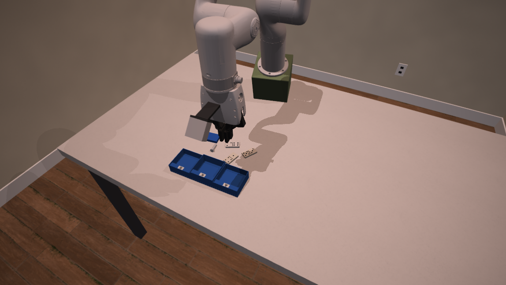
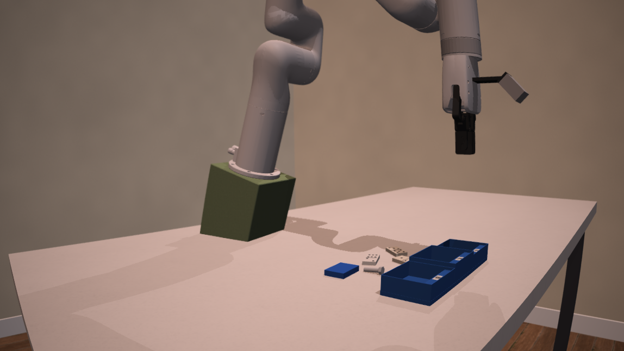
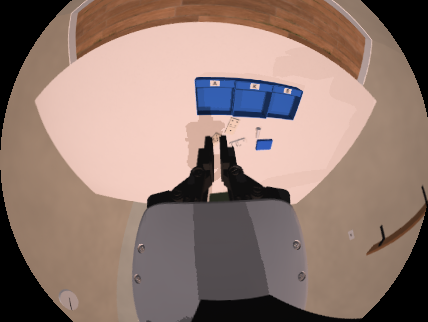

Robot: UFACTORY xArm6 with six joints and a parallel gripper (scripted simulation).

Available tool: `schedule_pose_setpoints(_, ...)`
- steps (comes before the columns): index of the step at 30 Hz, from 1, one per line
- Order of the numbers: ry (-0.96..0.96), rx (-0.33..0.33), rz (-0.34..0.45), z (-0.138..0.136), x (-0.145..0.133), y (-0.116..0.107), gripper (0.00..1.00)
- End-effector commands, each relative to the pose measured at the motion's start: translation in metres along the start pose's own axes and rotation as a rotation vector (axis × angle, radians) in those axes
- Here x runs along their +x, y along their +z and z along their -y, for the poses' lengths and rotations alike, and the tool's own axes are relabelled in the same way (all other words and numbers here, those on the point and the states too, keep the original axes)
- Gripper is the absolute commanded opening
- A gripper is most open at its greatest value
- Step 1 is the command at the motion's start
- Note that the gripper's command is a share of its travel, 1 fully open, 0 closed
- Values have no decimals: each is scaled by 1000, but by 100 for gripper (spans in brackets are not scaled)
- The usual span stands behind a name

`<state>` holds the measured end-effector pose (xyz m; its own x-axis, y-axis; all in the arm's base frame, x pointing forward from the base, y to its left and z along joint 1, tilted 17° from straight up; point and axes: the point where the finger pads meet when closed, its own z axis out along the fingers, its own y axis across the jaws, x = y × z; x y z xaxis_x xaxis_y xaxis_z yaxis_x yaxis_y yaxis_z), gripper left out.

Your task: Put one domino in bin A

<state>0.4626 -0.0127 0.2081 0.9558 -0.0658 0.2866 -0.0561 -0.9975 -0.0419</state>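
Three pale dominoes lie on the table behind the bins: one (image 1: 232, 144), one (image 1: 230, 158) and one (image 1: 249, 153); they also show in the exterior view (image 2: 370, 258) (image 2: 395, 251) (image 2: 400, 259). A row of three joined blue bins (image 1: 208, 171) (image 2: 436, 270) stands near the table's front edge; each has a small label, too small to read. The insides I can see hold nothing. My gripper (image 2: 465, 150) (image 1: 225, 138) (image 3: 216, 145) hangs high above the table, over the dominoes' side of the bins, fingers a little apart with nothing between them.
A flat blue block (image 1: 213, 136) (image 2: 341, 270) and a small grey bolt (image 1: 213, 148) (image 2: 373, 269) lie beside the dominoes. The arm's green base block (image 1: 272, 78) stands at the back of the table. The table edge runs just in front of the bins.
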Motion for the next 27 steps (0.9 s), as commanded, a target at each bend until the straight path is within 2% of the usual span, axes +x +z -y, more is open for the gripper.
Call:
schedule_pose_setpoints(1,0,0,-2,0,1,-2,7)
schedule_pose_setpoints(2,0,0,-2,0,1,-2,7)
schedule_pose_setpoints(3,50,0,-2,-2,-4,5,41)
schedule_pose_setpoints(10,352,1,-1,-17,-37,51,41)
schedule_pose_setpoints(12,352,1,-1,-17,-37,51,41)
schedule_pose_setpoints(24,368,0,-1,-42,-95,129,41)
schedule_pose_setpoints(27,368,0,-1,-43,-97,129,41)
